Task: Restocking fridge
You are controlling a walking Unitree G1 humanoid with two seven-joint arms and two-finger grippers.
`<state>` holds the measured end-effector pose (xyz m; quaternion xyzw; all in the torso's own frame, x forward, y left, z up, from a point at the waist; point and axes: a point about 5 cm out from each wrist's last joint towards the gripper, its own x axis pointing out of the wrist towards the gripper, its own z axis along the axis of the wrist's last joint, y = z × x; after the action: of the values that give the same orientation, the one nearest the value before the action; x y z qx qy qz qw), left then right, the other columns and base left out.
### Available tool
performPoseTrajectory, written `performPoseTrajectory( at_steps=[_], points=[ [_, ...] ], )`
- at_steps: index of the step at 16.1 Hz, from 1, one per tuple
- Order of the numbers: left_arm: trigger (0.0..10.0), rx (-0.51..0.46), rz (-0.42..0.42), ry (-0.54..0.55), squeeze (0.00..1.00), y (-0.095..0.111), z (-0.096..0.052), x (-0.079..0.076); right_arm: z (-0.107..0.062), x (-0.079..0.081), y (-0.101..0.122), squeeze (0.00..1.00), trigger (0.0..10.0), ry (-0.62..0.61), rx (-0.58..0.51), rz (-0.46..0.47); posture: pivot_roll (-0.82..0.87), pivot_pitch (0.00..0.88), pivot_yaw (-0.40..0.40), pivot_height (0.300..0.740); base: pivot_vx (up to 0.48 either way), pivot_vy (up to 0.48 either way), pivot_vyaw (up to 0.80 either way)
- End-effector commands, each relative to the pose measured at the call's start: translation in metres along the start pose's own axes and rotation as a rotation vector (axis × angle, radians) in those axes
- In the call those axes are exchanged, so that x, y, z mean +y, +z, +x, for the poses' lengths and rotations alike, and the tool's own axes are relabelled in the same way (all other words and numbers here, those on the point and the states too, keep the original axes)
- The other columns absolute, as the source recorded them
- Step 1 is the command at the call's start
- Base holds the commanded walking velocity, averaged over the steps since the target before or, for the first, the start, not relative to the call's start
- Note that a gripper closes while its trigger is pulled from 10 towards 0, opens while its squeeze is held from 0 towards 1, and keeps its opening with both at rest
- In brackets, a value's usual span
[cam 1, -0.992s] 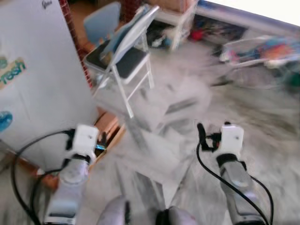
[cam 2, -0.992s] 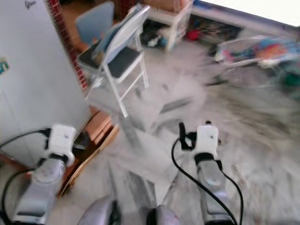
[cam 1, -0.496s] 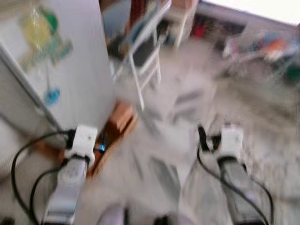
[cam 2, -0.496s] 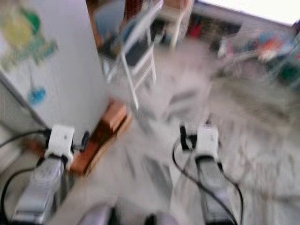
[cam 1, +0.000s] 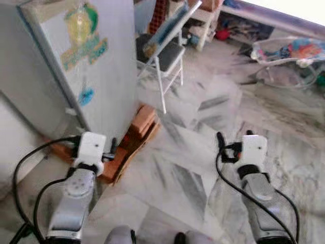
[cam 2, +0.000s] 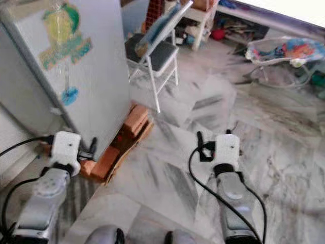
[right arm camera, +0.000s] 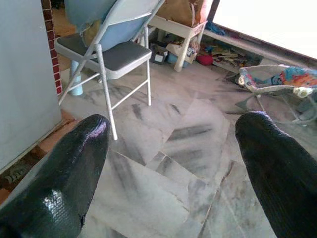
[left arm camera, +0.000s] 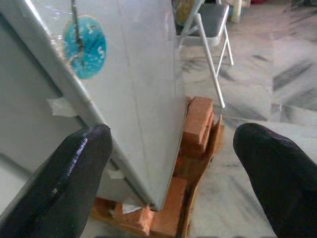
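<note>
Fingers of both grippers are spread wide and hold nothing: the left gripper [left arm camera: 173, 173] has its two black fingers [left arm camera: 69, 183] parted before the lower corner of the fridge, and the right gripper [right arm camera: 173, 168] has its two parted over bare marble floor [cam 1: 203, 132]. One grey fridge [cam 1: 66, 71] stands to the robot's left, door shut, with one yellow-and-green sticker [cam 1: 81, 30] high on its side, one round blue sticker [left arm camera: 84, 47] lower down, and two strips of tape [left arm camera: 60, 105] by the door edge. It rests on a stack of red bricks [left arm camera: 197, 121] set on a wooden board [cam 1: 133, 152]. One folding chair [cam 1: 165, 46] with a dark seat stands just beyond the fridge, and one white low table [right arm camera: 179, 27] lies further back with clutter beneath it. One colourful baby bouncer [cam 1: 289, 53] sits well apart, to the right. Both silver arms reach forward at about the same height, the left near the bricks
</note>
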<state>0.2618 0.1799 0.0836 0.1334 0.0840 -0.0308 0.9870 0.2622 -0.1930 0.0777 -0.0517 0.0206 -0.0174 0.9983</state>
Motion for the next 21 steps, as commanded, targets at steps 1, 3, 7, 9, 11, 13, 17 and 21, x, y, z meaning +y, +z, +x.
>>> performPoseTrajectory(
  at_steps=[1, 3, 7, 9, 11, 13, 17, 21],
  points=[
    [10.0, 0.016, 0.001, 0.002, 0.0, -0.005, -0.001, 0.003, -0.003, 0.002, -0.003, 0.0, 10.0, 0.0, 0.01, 0.011, 0.08, 0.106, -0.086, 0.74, 0.0, 0.48, 0.0],
    [10.0, 0.011, 0.009, 0.006, 0.0, -0.006, -0.002, 0.003, -0.004, 0.002, -0.003, 0.0, 10.0, 0.002, 0.012, 0.012, 0.08, 0.106, -0.086, 0.74, 0.0, 0.48, 0.0],
    [10.0, -0.005, -0.03, 0.073, 0.0, -0.007, 0.0, 0.017, -0.005, -0.001, -0.004, 0.0, 10.0, -0.008, 0.023, 0.012, 0.08, 0.115, -0.086, 0.74, 0.0, 0.48, 0.0],
    [10.0, -0.018, -0.035, 0.065, 0.0, -0.005, 0.001, 0.017, -0.005, 0.001, -0.004, 0.0, 10.0, 0.0, 0.027, 0.014, 0.08, 0.115, -0.086, 0.74, 0.0, 0.437, -0.8],
    [10.0, -0.028, -0.034, 0.077, 0.0, -0.005, 0.002, 0.015, -0.005, 0.001, -0.004, 0.0, 10.0, -0.003, 0.026, 0.013, 0.08, 0.118, -0.086, 0.74, 0.0, 0.197, -0.8],
    [10.0, -0.039, -0.053, 0.049, 0.0, -0.005, 0.001, 0.01, -0.005, 0.001, -0.004, 0.0, 10.0, -0.001, 0.026, 0.012, 0.08, 0.12, -0.086, 0.74, 0.0, 0.0, -0.8],
    [10.0, -0.079, -0.075, 0.045, 0.0, -0.002, 0.002, 0.009, -0.007, 0.0, -0.005, 0.0, 10.0, 0.008, 0.032, 0.002, 0.08, 0.121, -0.089, 0.74, 0.0, 0.0, -0.8],
    [10.0, -0.079, -0.076, 0.061, 0.0, -0.003, 0.002, 0.009, -0.006, 0.0, -0.004, 0.0, 10.0, 0.009, 0.03, 0.003, 0.08, 0.124, -0.094, 0.74, 0.0, 0.0, -0.76]
  ],
)
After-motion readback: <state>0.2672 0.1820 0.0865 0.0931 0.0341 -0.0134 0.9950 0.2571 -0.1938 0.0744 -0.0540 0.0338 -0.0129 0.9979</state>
